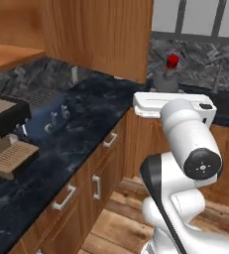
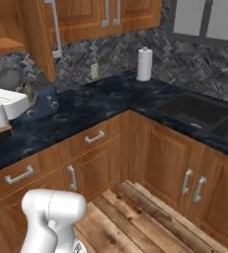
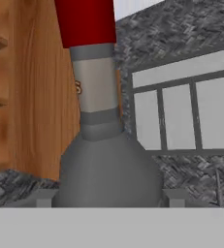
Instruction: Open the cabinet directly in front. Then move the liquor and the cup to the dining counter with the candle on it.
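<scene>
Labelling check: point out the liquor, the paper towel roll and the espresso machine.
liquor [image 3: 108, 169], hand view, rounded grey body.
paper towel roll [image 2: 144, 65], right base view, middle of the white roll.
espresso machine [image 1: 4, 116], left base view, dark front housing.

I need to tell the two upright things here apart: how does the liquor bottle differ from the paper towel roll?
The liquor is grey with a bulbous body, narrow neck and red cap; the paper towel roll is plain white and straight-sided. The liquor sits right between the gripper fingertips; the paper towel roll stands alone by the backsplash. Both are upright.
</scene>
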{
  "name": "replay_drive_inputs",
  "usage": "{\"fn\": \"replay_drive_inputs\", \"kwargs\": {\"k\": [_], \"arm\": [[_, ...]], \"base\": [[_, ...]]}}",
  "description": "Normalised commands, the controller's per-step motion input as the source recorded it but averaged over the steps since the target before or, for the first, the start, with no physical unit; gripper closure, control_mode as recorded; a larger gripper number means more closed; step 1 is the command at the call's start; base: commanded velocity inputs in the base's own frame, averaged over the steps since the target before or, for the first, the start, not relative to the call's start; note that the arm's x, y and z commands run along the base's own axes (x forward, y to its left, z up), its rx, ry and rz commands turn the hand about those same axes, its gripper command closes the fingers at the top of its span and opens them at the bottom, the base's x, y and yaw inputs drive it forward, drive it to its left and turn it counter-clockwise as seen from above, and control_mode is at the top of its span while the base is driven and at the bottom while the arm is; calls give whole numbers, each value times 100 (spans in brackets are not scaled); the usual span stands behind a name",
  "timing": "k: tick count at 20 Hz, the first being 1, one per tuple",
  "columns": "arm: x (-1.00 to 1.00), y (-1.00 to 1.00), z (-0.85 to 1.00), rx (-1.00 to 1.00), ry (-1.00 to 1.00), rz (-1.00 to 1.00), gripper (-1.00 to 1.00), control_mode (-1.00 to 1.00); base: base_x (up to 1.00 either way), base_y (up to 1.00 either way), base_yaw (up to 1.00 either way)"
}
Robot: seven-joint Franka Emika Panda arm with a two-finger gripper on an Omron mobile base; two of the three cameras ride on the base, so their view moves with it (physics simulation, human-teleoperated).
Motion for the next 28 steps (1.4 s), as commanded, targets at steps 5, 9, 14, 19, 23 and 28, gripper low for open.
{"fn": "replay_drive_inputs", "kwargs": {"k": [5, 9, 14, 19, 23, 28], "arm": [[0, 0, 0, 0, 0, 0, 100, 100], [0, 0, 0, 0, 0, 0, 100, 100], [0, 0, 0, 0, 0, 0, 100, 100], [0, 0, 0, 0, 0, 0, 100, 100], [0, 0, 0, 0, 0, 0, 100, 100], [0, 0, 0, 0, 0, 0, 100, 100]], "base": [[0, 0, -100], [0, 0, -100], [0, 0, -100], [0, 0, -100], [0, 0, -100], [0, 0, -100]]}}
